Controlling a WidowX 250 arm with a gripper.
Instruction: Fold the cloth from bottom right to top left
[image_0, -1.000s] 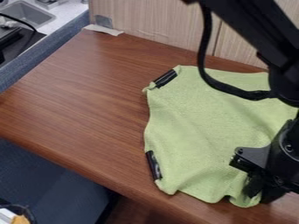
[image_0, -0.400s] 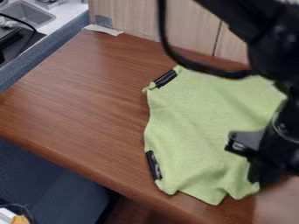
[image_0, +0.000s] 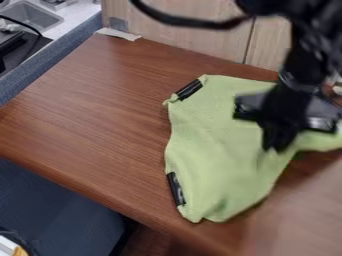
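Observation:
The black gripper (image_0: 279, 145) hangs over the right part of the green cloth (image_0: 210, 145), its fingertips shut on a bunched fold of it. Creases run from the held fold toward the lower left. The cloth's left side lies flat on the table, with a black clip at its upper left corner and another at its lower left edge. Part of the cloth stretches out to the right behind and beneath the gripper, where the arm partly hides it.
The brown wooden table (image_0: 93, 120) extends left of the cloth, its front edge slanting down to the right. A light wood panel (image_0: 200, 30) stands along the back. A grey sink (image_0: 33, 17) is at the upper left.
Gripper and arm have moved up and left from the lower right, carrying the cloth's lower right corner along. Bare table now shows where that corner lay.

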